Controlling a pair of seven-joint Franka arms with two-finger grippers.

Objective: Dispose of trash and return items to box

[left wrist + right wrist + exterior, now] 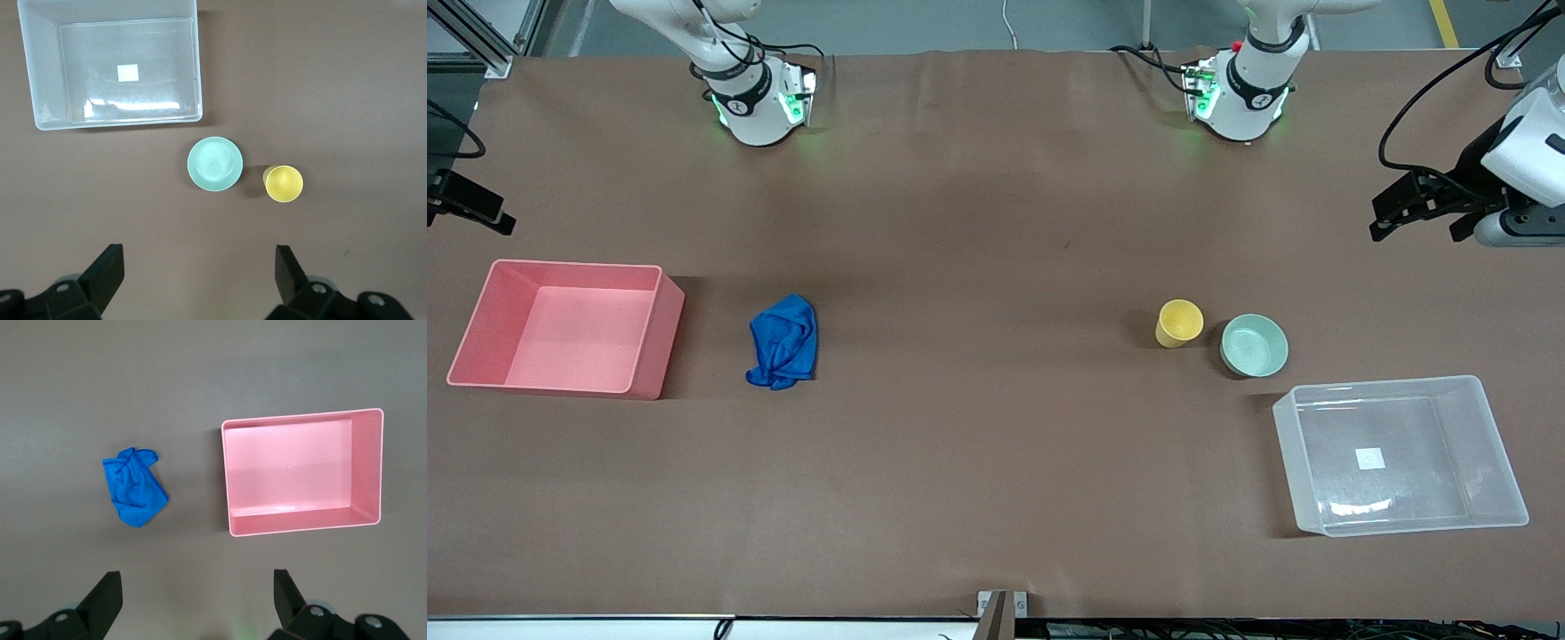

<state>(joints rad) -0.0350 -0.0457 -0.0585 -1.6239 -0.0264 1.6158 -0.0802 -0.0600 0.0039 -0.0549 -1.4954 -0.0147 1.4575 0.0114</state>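
Note:
The royal-blue rag (783,342) lies crumpled on the table beside the pink bin; it also shows in the right wrist view (134,486). The yellow cup (1179,322) stands upright beside the mint-green bowl (1254,345); both show in the left wrist view, cup (284,183) and bowl (215,163). The clear box (1485,418) sits empty, nearer to the front camera than the bowl, also in the left wrist view (40,80). My left gripper (1416,227) (200,260) is open and empty, high over the table's left-arm end. My right gripper (467,204) (197,581) is open and empty, high over the right-arm end.
A pink opaque bin (654,347) stands empty at the right arm's end of the table, also in the right wrist view (230,480). The two arm bases (760,102) (1240,93) stand along the table edge farthest from the front camera. Brown table covering lies under everything.

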